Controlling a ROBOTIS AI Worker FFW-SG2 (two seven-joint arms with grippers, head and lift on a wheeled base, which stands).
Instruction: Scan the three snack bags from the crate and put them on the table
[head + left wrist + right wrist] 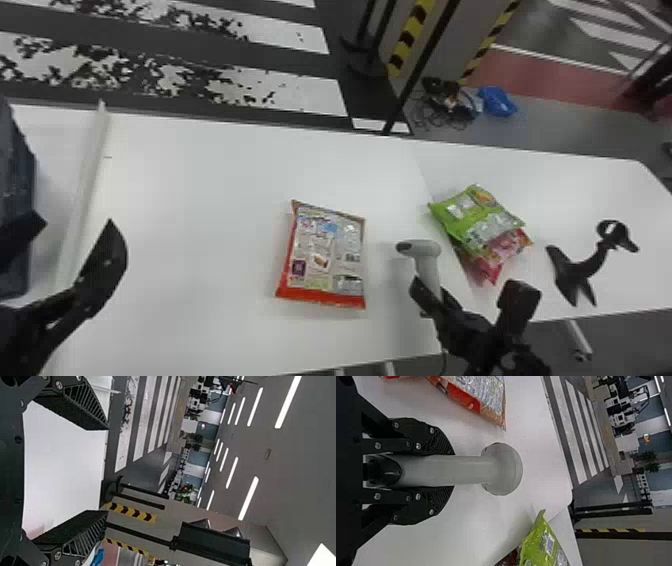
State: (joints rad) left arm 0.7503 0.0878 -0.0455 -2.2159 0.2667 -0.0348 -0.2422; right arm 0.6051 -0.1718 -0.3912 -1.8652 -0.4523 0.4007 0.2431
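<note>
Scanner (pixel 427 265) Gripped Beside Red Bag (pixel 325 257)

The main table (pixel 200 200) carried the red bag; the second table (pixel 595 190), adjoining on the right, carried the other two. The left gripper (pixel 77 227) was positioned over the left side of the main table. The head view gave its location; the left wrist view gave the spread, with both fingers (pixel 85 409) wide apart and nothing between them. The right gripper (pixel 434 292) was clamped on the scanner handle, between the two bag positions.

The red bag lay flat, printed panel up, long axis running near to far. The green bag (pixel 462 212) lay partly over the pink bag (pixel 505 247), its long axis slanting from far left to near right. The black stand (pixel 582 270) was located right of them.

The head view showed the scanner's dark window (pixel 406 247), pointing left, toward the red bag's side; the right wrist view showed the rounded pale housing (pixel 504 469). The handle's long axis extended outward from the fingers.
</note>
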